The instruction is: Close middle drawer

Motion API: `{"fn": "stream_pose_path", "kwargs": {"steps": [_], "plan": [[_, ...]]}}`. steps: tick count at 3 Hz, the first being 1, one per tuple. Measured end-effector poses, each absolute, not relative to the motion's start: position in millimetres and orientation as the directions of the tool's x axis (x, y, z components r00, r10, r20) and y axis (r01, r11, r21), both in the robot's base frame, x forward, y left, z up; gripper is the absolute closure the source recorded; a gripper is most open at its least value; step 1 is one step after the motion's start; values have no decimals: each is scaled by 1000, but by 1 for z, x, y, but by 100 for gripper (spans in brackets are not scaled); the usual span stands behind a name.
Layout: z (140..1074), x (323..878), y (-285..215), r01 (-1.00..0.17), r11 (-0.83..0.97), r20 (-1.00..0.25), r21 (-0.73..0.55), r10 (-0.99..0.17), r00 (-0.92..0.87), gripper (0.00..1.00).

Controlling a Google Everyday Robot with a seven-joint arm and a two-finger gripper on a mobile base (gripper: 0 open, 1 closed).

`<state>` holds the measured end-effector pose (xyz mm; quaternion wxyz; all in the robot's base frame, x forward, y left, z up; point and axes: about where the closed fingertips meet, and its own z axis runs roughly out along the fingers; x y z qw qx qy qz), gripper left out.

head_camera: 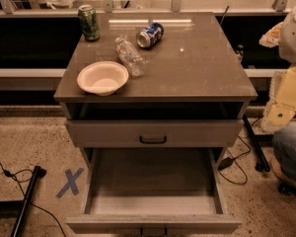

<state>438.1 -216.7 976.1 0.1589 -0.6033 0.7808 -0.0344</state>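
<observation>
The middle drawer (153, 223) is pulled far out toward me, low in the camera view. Its deep grey wood-grain inside (153, 177) holds nothing that I can see. Only the top of its black handle shows, at the bottom edge of the view. Above it, the taller-fronted drawer (153, 132) with a black bar handle stands slightly out under the countertop. The lowest drawer is hidden beneath the open one. My arm comes in at the right edge, and its pale lower end, the gripper (278, 116), hangs right of the cabinet above countertop height, touching nothing.
On the countertop (207, 68) are a white bowl (102, 77), a lying clear bottle (129, 57), an upright green can (89, 22) and a lying blue can (150, 35). Cables and a black pole (27, 196) lie on the floor to the left, near a blue X (70, 182). A blue-clad knee (290, 149) is at right.
</observation>
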Motion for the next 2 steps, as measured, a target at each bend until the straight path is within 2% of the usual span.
{"fn": "stream_pose_path", "kwargs": {"steps": [2], "plan": [[954,444,-215,-930,259,-229,-262,-952,-201,0]]}}
